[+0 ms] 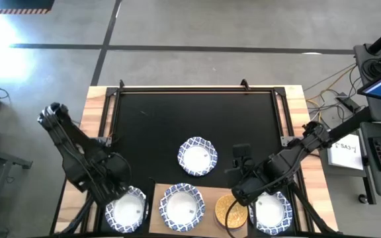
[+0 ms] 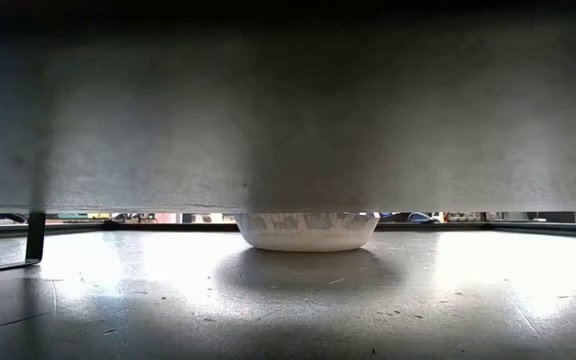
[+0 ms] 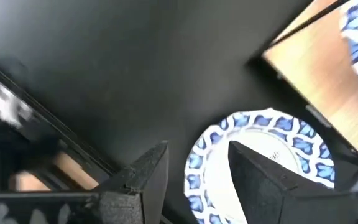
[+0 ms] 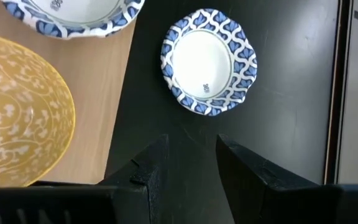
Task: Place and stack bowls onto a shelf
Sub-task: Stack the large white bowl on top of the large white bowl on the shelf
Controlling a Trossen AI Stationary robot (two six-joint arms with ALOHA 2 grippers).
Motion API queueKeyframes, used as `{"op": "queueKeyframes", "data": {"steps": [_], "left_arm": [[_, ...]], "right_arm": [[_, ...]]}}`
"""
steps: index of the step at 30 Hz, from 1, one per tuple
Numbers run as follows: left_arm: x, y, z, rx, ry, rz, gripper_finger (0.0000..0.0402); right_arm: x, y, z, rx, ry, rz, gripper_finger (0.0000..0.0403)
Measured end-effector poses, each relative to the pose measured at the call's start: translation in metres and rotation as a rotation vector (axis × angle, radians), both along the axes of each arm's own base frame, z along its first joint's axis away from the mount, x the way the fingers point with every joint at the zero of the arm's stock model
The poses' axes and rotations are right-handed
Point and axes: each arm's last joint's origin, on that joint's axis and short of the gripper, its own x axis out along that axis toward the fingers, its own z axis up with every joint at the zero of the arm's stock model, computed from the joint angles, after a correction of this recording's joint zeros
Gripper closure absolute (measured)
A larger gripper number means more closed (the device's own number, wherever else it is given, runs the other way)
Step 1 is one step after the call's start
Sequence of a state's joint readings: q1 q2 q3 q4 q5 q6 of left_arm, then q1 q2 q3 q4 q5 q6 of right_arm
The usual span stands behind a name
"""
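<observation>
L gripper [image 1: 121, 198] at lower left, jaws open, above white bowl [image 1: 126, 210]. R gripper [image 1: 238, 173] lower right, jaws open, empty; gold bowl [image 1: 230, 210] on shelf [image 1: 156, 210] below it.

Four white bowls with blue patterned rims: one [image 1: 198, 157] alone on the black mat [image 1: 177, 119], ahead of the right gripper [image 1: 238, 173]; one [image 1: 182, 206] on the light-wood shelf [image 1: 208, 201]; one [image 1: 126, 210] under the left gripper [image 1: 116, 192]; one [image 1: 272, 211] beneath the right arm. One yellow-gold bowl [image 1: 229, 210] sits just beside the right gripper. Two grippers, one shelf.
</observation>
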State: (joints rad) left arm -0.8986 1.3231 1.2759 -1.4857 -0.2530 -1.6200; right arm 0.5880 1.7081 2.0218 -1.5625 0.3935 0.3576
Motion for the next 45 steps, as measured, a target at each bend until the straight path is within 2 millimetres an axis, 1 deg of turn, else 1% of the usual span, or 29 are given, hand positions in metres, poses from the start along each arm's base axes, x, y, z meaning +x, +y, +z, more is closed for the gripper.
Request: {"op": "queueKeyframes", "data": {"steps": [2, 4, 6, 8, 17, 21, 26, 33, 41, 43, 45], "left_arm": [[-0.005, 0.002, -0.014, -0.059, 0.002, 0.017, 0.0251], [-0.005, 0.002, -0.028, -0.107, -0.011, 0.018, 0.0251], [-0.005, 0.001, -0.041, -0.127, -0.023, 0.014, 0.0251], [-0.004, 0.0, -0.05, -0.144, -0.029, 0.005, 0.0251], [-0.004, -0.008, -0.087, -0.172, 0.156, -0.005, 0.0251], [-0.001, -0.014, -0.103, -0.203, 0.196, -0.013, 0.0251], [0.0, -0.017, -0.118, -0.186, 0.226, -0.017, 0.0251], [-0.003, -0.013, -0.132, -0.143, 0.26, 0.001, 0.0251], [-0.003, -0.014, -0.149, -0.223, 0.205, 0.012, 0.0253], [-0.002, -0.014, -0.149, -0.229, 0.2, 0.013, 0.0262], [-0.002, -0.014, -0.149, -0.231, 0.198, 0.013, 0.0281]], "right_arm": [[0.0, 0.0, -0.003, -0.006, 0.009, 0.001, 0.0278], [0.0, 0.0, -0.005, -0.014, 0.02, 0.002, 0.0278], [0.0, 0.0, -0.008, -0.023, 0.031, 0.01, 0.0278], [0.0, 0.0, -0.01, -0.029, 0.039, 0.015, 0.0278], [0.0, 0.0, -0.013, -0.037, 0.051, 0.015, 0.0278], [0.0, 0.0, -0.014, -0.038, 0.052, 0.015, 0.0278], [0.001, 0.0, -0.014, -0.037, 0.053, 0.015, 0.0278], [0.001, 0.001, -0.014, -0.036, 0.054, 0.016, 0.0278], [0.0, 0.001, -0.014, -0.033, 0.053, 0.011, 0.0278], [0.0, 0.001, -0.014, -0.033, 0.053, 0.011, 0.0277], [0.0, 0.001, -0.014, -0.031, 0.055, 0.013, 0.0278]]}}
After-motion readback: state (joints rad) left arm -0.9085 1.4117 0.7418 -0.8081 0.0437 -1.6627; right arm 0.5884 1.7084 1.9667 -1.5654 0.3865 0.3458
